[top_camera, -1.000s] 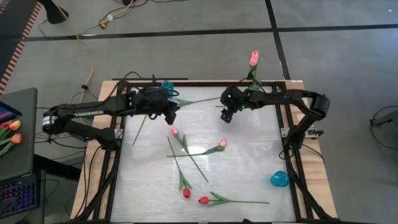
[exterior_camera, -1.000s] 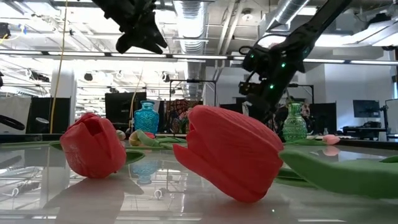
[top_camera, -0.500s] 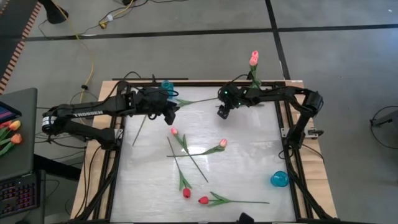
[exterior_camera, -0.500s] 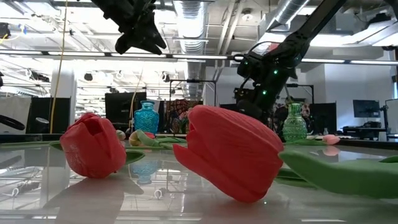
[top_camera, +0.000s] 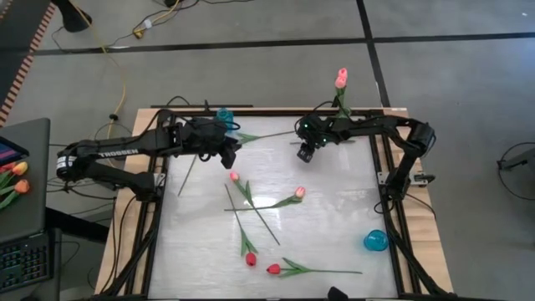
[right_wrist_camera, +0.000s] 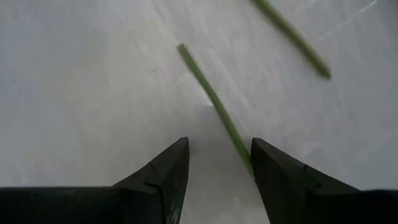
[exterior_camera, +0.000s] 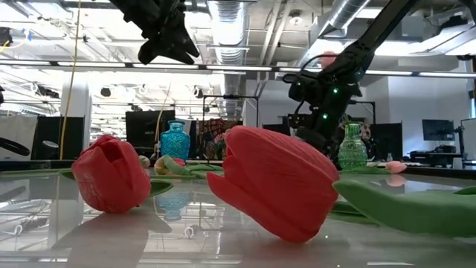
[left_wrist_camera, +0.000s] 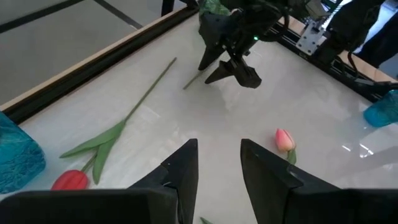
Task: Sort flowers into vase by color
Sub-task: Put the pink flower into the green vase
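My right gripper [top_camera: 304, 155] [right_wrist_camera: 217, 169] is open and hangs low over the table's far middle. Its fingers stand on either side of the free end of a thin green stem [right_wrist_camera: 214, 102] without touching it. That stem [top_camera: 272, 135] belongs to a pink tulip lying under my right arm. My left gripper [top_camera: 231, 157] [left_wrist_camera: 217, 167] is open and hovers above the table near the teal vase. A pink tulip [top_camera: 341, 79] stands in the green vase [exterior_camera: 352, 149] at the far right. At least three pink tulips [top_camera: 234, 176] [top_camera: 299, 192] and three red ones [top_camera: 250, 259] [top_camera: 273, 269] lie on the table.
A blue vase [top_camera: 375, 242] stands near the table's right near corner. The loose tulips' stems cross in the middle of the white table [top_camera: 334, 217]. Black frame rails [top_camera: 393, 209] run along the table's sides. Orange-and-yellow tulips [top_camera: 15, 177] lie off the table to the left.
My right gripper shifted a little toward the table's far left, then came back, staying low over the stem's free end. The flowers have not moved.
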Tool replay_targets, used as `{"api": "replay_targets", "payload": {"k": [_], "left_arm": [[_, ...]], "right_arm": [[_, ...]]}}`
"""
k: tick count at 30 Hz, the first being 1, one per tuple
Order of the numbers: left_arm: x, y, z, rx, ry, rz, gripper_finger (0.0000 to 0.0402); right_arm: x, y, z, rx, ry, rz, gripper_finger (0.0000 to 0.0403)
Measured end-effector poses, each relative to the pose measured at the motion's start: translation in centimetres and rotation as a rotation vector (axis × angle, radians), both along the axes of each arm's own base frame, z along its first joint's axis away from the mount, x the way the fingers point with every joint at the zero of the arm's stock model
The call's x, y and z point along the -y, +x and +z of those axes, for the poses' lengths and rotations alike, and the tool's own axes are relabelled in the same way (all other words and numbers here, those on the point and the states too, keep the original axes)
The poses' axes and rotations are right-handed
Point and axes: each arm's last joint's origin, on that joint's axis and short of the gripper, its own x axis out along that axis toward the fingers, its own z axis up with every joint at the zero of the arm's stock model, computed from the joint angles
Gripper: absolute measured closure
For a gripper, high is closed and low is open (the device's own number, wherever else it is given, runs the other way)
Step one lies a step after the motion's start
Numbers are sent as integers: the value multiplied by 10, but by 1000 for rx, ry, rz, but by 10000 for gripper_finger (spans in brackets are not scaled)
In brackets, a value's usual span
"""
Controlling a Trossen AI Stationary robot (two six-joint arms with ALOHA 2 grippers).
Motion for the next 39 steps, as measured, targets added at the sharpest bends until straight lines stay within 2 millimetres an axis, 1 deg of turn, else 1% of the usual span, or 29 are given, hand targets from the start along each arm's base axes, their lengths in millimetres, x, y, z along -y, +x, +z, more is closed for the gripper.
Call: {"api": "replay_targets", "payload": {"k": [2, 6, 10, 14, 20, 21, 23, 28, 32, 35, 39], "left_arm": [[1, 0, 0, -1, 0, -5, 294], [3, 1, 0, -1, 5, -6, 294], [3, 1, 0, 0, 0, -7, 294], [6, 1, 0, 1, -4, -15, 294], [9, 2, 0, -1, -2, -28, 294], [9, 2, 0, -2, 0, -29, 294], [9, 2, 0, -5, 7, -32, 294], [8, 2, 0, -11, 23, -34, 294], [8, 2, 0, -14, 29, -36, 294], [8, 2, 0, -17, 42, -44, 294], [8, 2, 0, -24, 60, -61, 294]], "right_arm": [[0, -4, -3, -2, 5, -13, 205], [5, -5, -9, -11, 15, -40, 207], [5, -4, -13, -15, 23, -48, 227], [-1, -2, -15, -35, 34, -35, 276], [-16, 6, -15, -54, 22, 16, 375], [-19, 7, -14, -54, 17, 24, 385], [-25, 10, -9, -50, -8, 31, 386], [-43, 13, 12, -35, -32, 58, 380], [-56, 23, 50, 99, -87, 98, 386], [-69, 24, 68, 146, -108, 129, 386], [-85, 26, 100, 266, -123, 165, 386]]}}
